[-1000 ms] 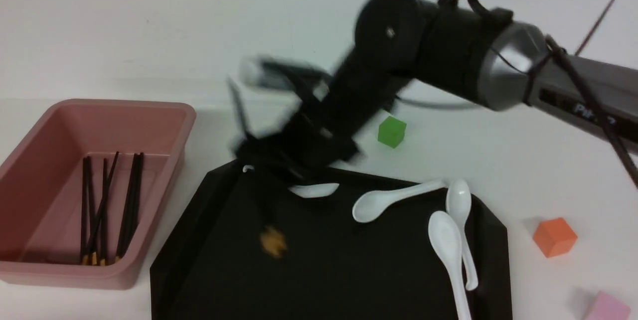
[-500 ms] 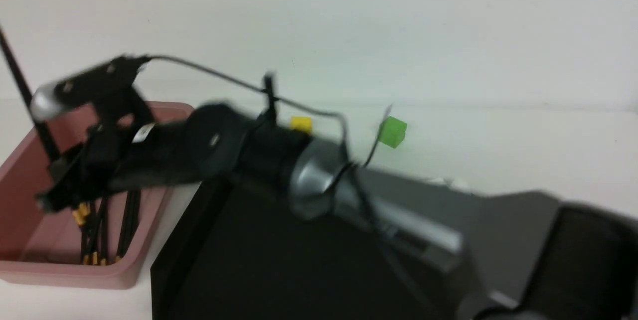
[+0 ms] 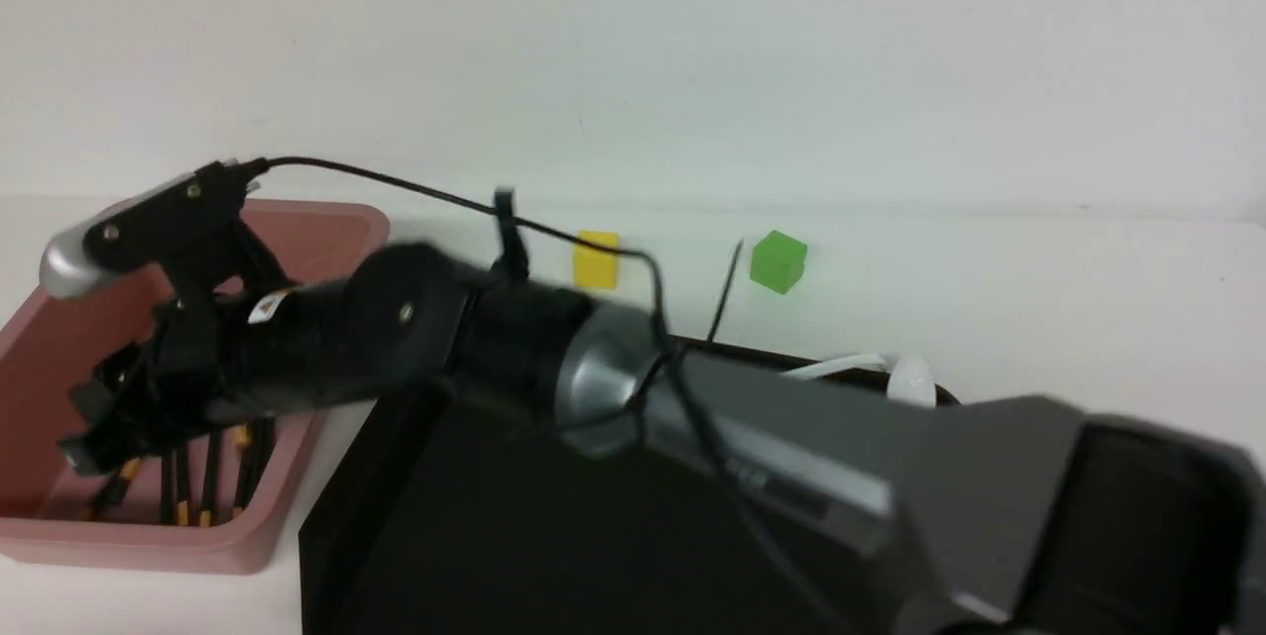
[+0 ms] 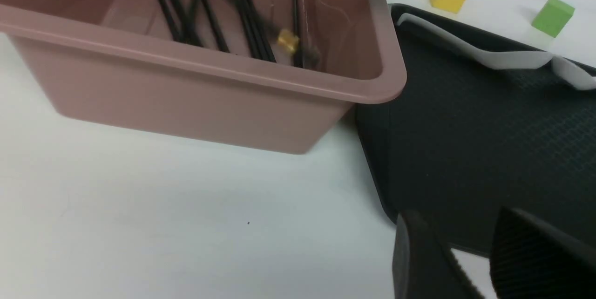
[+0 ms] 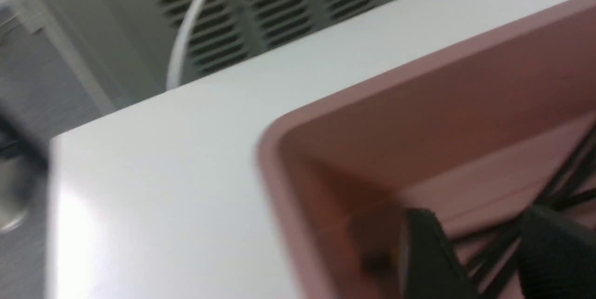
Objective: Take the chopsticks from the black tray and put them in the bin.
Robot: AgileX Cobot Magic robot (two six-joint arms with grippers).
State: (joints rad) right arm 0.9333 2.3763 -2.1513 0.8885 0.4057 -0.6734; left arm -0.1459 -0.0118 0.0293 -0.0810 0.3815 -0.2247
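Note:
The pink bin [image 3: 336, 220] stands at the left with several black chopsticks [image 3: 203, 482] lying in it. My right arm reaches across the black tray [image 3: 475, 516], and my right gripper [image 3: 99, 427] hangs over the bin. In the right wrist view its jaws [image 5: 484, 261] stand apart over the chopsticks [image 5: 568, 173]. In the left wrist view one blurred chopstick [image 4: 287, 40] with a gold end lies loose in the bin [image 4: 260, 80]. My left gripper [image 4: 465, 261] is open and empty at the tray's [image 4: 489, 140] near left corner.
White soup spoons [image 3: 910, 380] lie at the tray's back right, mostly hidden by my right arm; they also show in the left wrist view [image 4: 489, 54]. A yellow cube [image 3: 596, 257] and a green cube [image 3: 778, 261] sit on the table behind the tray.
My right arm swung left from the tray to the bin with a chopstick. Its jaws now stand apart and a chopstick lies loose in the bin.

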